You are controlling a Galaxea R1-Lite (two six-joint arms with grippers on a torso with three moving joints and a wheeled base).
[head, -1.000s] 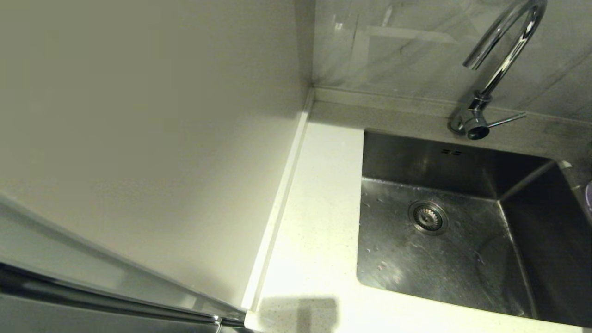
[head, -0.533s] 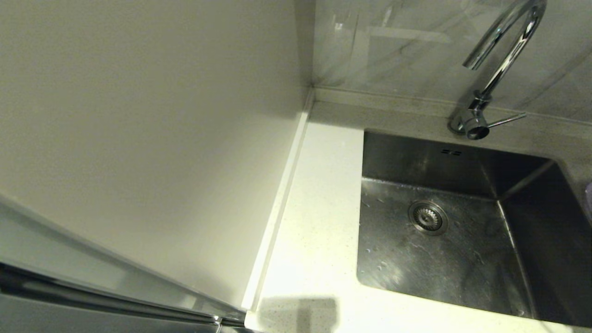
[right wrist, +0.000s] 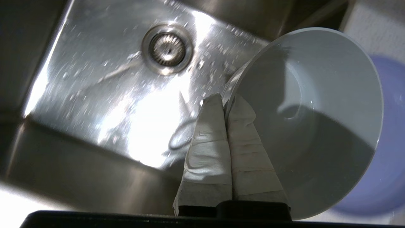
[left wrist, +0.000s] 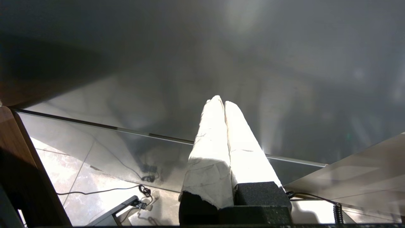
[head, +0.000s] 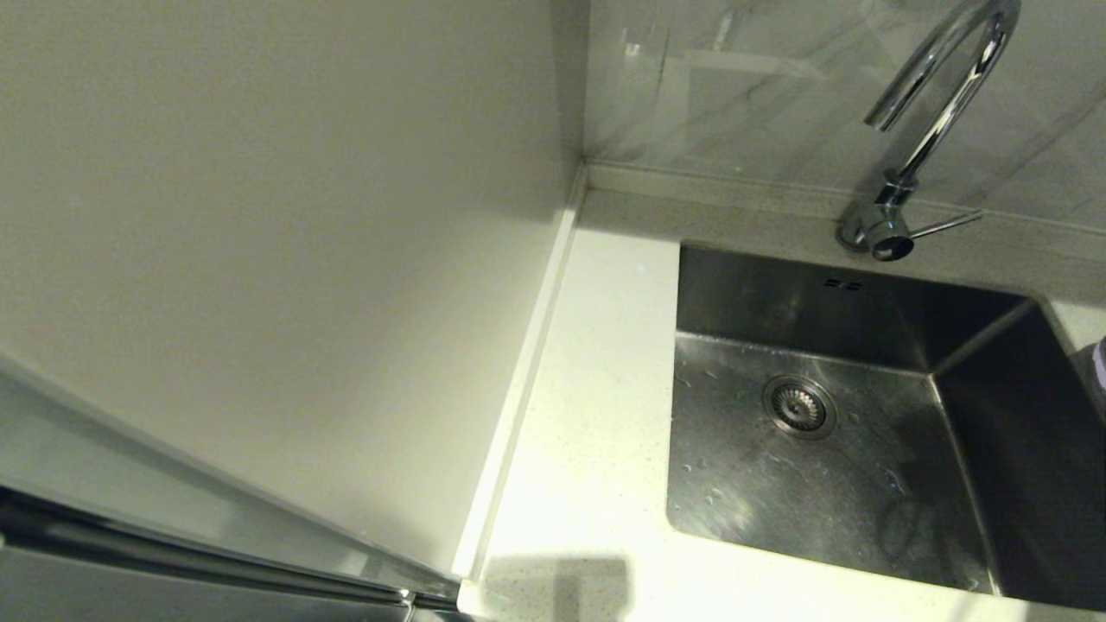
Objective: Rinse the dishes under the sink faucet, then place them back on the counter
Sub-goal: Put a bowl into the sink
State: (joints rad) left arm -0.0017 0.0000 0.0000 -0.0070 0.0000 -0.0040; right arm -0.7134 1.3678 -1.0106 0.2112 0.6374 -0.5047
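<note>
Since a second ago, little has shifted in the head view: counter (head: 596, 415), sink (head: 829, 484) with drain strainer (head: 798, 405), and faucet (head: 937, 104) stand as before; only a lavender sliver at the right edge has changed. Only my right wrist view shows my right gripper (right wrist: 225, 104) pinching the rim of the pale bowl (right wrist: 319, 107) above the basin, the lavender plate (right wrist: 390, 133) behind it. My left gripper (left wrist: 221, 103), fingers pressed together, hangs parked away from the sink.

Lavender plate (right wrist: 390, 133) mostly hidden behind bowl (right wrist: 316, 120); in head view, perhaps only sliver at right edge.
</note>
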